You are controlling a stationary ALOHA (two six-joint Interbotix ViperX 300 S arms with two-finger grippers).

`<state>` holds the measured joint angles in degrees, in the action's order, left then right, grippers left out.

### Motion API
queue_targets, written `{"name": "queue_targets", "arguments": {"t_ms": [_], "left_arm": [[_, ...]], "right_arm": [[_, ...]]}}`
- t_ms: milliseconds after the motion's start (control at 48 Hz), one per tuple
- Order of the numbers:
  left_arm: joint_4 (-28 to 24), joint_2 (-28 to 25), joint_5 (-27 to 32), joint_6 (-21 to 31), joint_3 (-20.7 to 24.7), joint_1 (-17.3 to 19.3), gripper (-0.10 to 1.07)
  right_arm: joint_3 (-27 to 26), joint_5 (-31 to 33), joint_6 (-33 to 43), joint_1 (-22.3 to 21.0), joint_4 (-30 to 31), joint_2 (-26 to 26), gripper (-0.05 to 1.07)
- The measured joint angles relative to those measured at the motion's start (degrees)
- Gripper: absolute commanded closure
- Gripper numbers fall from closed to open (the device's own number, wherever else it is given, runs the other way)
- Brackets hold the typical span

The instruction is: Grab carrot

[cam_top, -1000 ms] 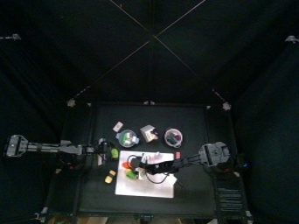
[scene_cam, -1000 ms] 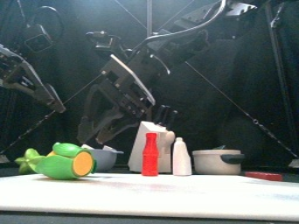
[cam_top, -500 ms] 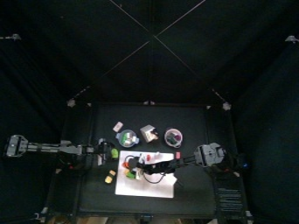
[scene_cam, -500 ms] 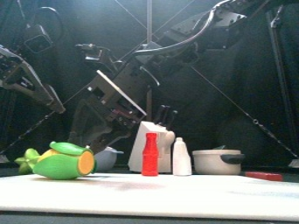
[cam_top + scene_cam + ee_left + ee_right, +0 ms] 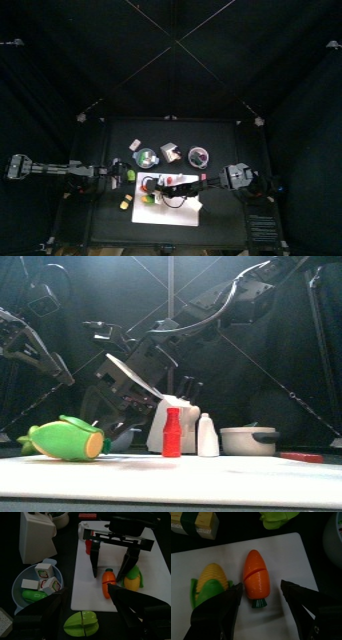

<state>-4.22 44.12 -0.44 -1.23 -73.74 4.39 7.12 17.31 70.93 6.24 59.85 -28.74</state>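
The carrot [image 5: 256,572], orange with a cut line and a dark green stub, lies on the white cutting board [image 5: 298,557] next to a corn cob [image 5: 210,586]. My right gripper [image 5: 260,585] is open just above it, one jaw on each side of its stub end. The left wrist view shows the same: the carrot [image 5: 109,582] lies under the right gripper [image 5: 109,566], with the corn [image 5: 134,579] beside it. My left gripper [image 5: 87,593] is open and empty at the board's left edge. In the front view the carrot is hidden.
A green piece [image 5: 81,623] lies off the board near my left gripper. A grey bowl [image 5: 20,577] with small cartons and a white carton [image 5: 37,537] stand nearby. In the front view, a red bottle [image 5: 171,433] and a white bottle [image 5: 206,436] stand on the board's far edge, and a pot [image 5: 249,441] behind it.
My right arm has reached further left across the board and come down over the carrot. The left arm has not moved.
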Motion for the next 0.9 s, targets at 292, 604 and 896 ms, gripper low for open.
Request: {"name": "queue_targets", "arguments": {"t_ms": [292, 604, 896], "left_arm": [[0.0, 0.1, 0.0, 0.0, 0.0, 0.0, 0.0], [0.0, 0.0, 0.0, 0.0, -0.2, 0.0, 0.0], [0.0, 0.0, 0.0, 0.0, -0.2, 0.0, 0.0]], "right_arm": [[-0.1, -0.2, 0.0, 0.1, 0.0, -0.2, 0.27], [-0.2, -0.2, 0.0, -0.1, -0.3, -0.2, 0.37], [-0.2, 0.6, 0.0, -0.1, -0.5, 0.7, 0.37]]}}
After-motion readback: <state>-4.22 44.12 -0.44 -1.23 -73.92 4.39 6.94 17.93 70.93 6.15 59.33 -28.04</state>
